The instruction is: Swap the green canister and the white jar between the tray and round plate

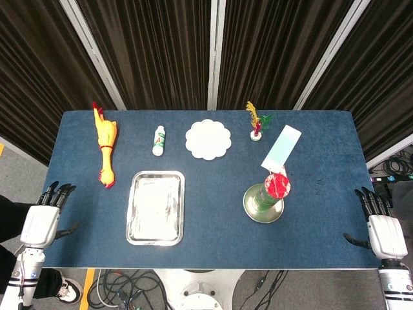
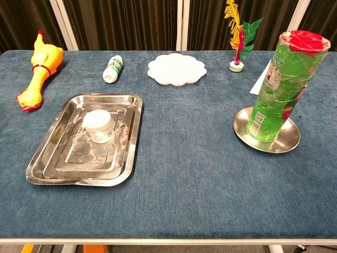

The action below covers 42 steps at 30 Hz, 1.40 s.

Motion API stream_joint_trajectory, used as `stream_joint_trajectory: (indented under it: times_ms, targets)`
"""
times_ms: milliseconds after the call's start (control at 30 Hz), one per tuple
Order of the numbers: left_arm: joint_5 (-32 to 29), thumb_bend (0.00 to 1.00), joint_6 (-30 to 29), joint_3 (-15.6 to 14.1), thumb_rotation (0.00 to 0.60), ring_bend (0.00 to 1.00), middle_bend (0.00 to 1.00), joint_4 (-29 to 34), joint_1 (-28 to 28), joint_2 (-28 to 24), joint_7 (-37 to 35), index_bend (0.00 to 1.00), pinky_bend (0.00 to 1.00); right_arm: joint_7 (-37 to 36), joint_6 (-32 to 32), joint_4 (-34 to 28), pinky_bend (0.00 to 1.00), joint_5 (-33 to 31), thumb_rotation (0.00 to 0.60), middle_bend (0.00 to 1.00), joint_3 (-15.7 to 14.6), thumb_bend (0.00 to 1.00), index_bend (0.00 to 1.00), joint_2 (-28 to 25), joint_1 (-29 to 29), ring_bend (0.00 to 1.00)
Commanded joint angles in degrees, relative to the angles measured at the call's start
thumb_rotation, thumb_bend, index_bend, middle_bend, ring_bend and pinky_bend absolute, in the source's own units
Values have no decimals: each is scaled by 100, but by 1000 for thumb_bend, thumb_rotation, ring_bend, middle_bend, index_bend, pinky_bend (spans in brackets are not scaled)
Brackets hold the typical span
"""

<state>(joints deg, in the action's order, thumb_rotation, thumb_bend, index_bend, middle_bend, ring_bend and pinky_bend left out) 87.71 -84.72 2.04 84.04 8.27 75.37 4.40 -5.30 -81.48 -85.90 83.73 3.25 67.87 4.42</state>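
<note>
White left hand hangs off the worktop's left edge, fingers straight and spread, holding nothing, touching nothing. Yellow rubber chicken lies far left. Steel tray near front-left, white jar standing inside it. Small white bottle lies behind the tray, flower-shaped white dish beside it. Feather toy and pale blue card further right. Green canister stands upright on round plate. Right hand off the right edge, fingers extended, empty.
</note>
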Motion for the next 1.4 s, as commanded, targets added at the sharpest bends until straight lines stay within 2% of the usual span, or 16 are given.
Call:
stream_joint_trajectory:
  times_ms: [33,367,567,667,800,1033,1200,1400]
  targets:
    - [-12,104,18,4,600,35,119,13,7,-6,-6,134,224,-6,1,2,0,12,600,0,-7,13,0,8,1,0]
    - [-25,104,102,-25,600,35,119,191,29,-76,139,134,224,254,117,-254,0,264,600,0,40,12,0,-255,236,0]
    - [38,104,111,-56,600,35,119,263,45,-82,174,134,224,427,154,-859,0,667,600,0,129,12,0,-605,521,0]
    - [-11,105,144,-58,600,35,119,237,40,-31,138,134,224,767,298,-1279,0,715,600,0,265,11,0,-793,736,0]
    - [-29,105,169,-51,600,35,119,178,49,-12,53,134,224,1198,802,-1916,0,643,600,0,484,9,0,-1040,1180,0]
    - [-48,105,189,-75,600,35,119,29,33,70,-94,134,224,1800,1900,-2468,4,157,600,0,705,9,0,-1046,1952,0]
    - [-35,104,145,-69,600,35,119,-35,16,51,-188,134,224,2256,2390,-2549,118,-373,600,0,805,13,0,-835,2365,0]
    - [-24,105,128,-71,600,35,119,-57,8,44,-244,134,224,2778,2539,-2549,275,-892,600,29,825,74,0,-627,2625,1]
